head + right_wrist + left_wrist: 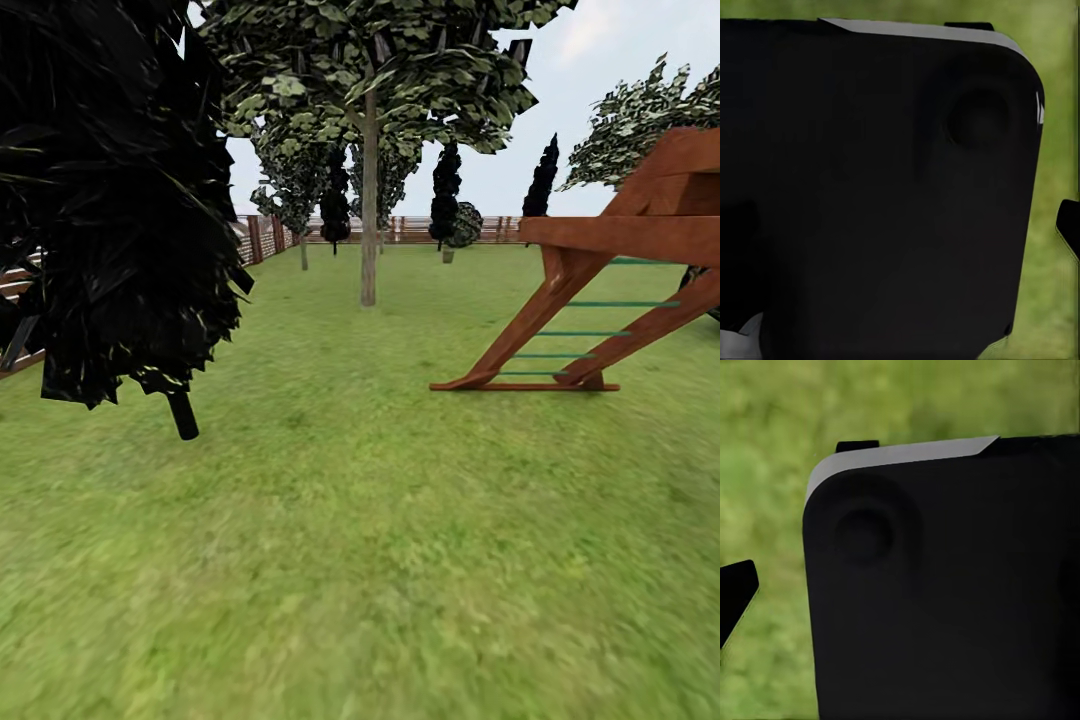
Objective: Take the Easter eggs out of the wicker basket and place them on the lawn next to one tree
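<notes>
The lawn (pixel 350 540) spreads wide and bright green ahead of me. A tree (pixel 369 230) with a straight grey-brown trunk and a broad leafy crown stands on it in the middle distance, slightly left of centre. The Easter eggs and the wicker basket are out of view. In the left wrist view a black rounded panel (pixel 945 585) of the robot blocks most of the grass, and a small black tip (pixel 735 594), possibly a finger, pokes in beside it. The right wrist view has a similar panel (pixel 870 187) and a black tip (pixel 1069 225). Neither view reveals how the jaws stand.
A dark conical tree (pixel 120 200) hangs close at the left. A red-brown wooden climbing frame (pixel 590 300) with green rungs stands at the right. More trees (pixel 300 200) and a wooden fence (pixel 410 230) line the far edge. Open grass lies between me and the trunk.
</notes>
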Controlling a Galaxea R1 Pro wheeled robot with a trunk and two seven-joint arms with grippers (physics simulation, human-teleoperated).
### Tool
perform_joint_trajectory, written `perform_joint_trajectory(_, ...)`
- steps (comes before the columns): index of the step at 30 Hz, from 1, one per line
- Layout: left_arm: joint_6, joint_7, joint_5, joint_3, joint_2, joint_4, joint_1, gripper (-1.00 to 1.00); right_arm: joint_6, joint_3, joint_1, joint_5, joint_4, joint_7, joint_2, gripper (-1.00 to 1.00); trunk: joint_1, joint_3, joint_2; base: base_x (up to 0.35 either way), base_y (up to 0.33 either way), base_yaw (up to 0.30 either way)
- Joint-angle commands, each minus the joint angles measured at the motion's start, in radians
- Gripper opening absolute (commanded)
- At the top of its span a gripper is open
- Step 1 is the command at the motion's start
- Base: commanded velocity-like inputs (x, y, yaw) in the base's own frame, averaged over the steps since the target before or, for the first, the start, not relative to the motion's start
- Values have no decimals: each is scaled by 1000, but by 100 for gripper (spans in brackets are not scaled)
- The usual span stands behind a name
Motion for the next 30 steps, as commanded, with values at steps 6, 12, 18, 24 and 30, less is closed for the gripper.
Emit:
perform_joint_trajectory(6, -4, -1, -2, -1, 0, 1, -1, 100, -3, 1, -1, 2, 2, 0, 0, 100, 1, -1, 0, 339, 0, 0)
perform_joint_trajectory(12, -6, -1, -2, -1, 0, 1, -1, 100, -3, 2, -1, 2, 1, 1, 1, 100, 1, -1, 0, 339, 0, 0)
perform_joint_trajectory(18, -8, -1, -2, -1, 0, 1, -1, 100, -2, 3, -1, 7, 2, 1, 1, 100, 1, -1, 0, 339, 0, 0)
perform_joint_trajectory(24, -8, 0, -2, -1, 0, 1, -1, 100, -2, 3, -1, 7, 2, 1, 1, 100, 1, -1, 0, 339, 0, 0)
perform_joint_trajectory(30, -8, -1, -2, -1, 0, 1, -1, 100, -3, 3, -1, 6, 0, 0, 1, 100, 1, -1, 0, 339, 0, 0)
